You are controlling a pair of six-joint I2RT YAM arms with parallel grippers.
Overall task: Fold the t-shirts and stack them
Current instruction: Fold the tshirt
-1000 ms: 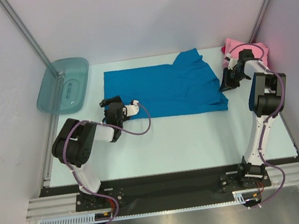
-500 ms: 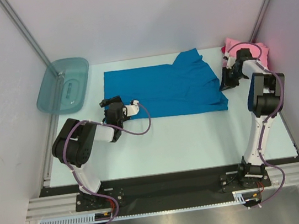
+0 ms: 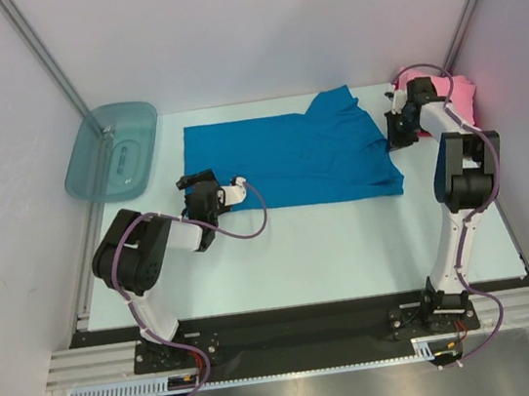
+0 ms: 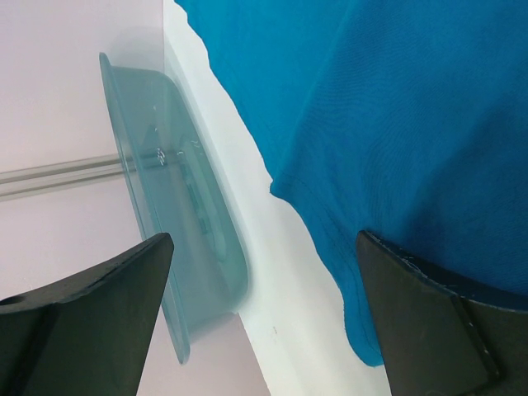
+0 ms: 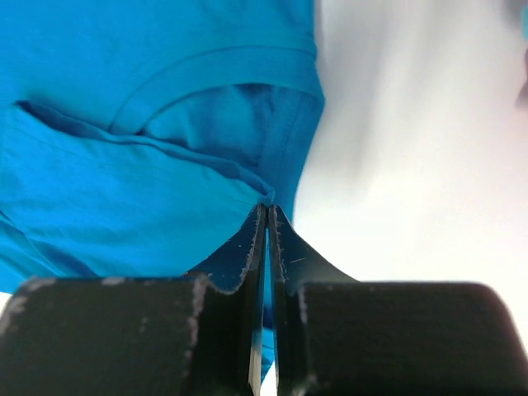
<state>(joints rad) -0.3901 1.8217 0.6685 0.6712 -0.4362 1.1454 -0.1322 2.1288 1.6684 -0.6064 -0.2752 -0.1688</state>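
Blue t-shirt [image 3: 293,155] lies flat, its right edge pinched by the right gripper [image 5: 266,213], the left gripper [image 3: 197,181] gaping wide at its near-left corner

i see the bright blue cloth t-shirt [image 3: 289,160] spread on the pale table [image 3: 331,248], across its far half. the translucent teal plastic tub [image 3: 112,150] sits at the far left corner, left of that shirt and apart from it. the crumpled pink cloth t-shirt [image 3: 461,91] lies in the far right corner. my left gripper [image 3: 197,180] is at the spread shirt's near left edge, my right gripper [image 3: 396,135] at its right edge.
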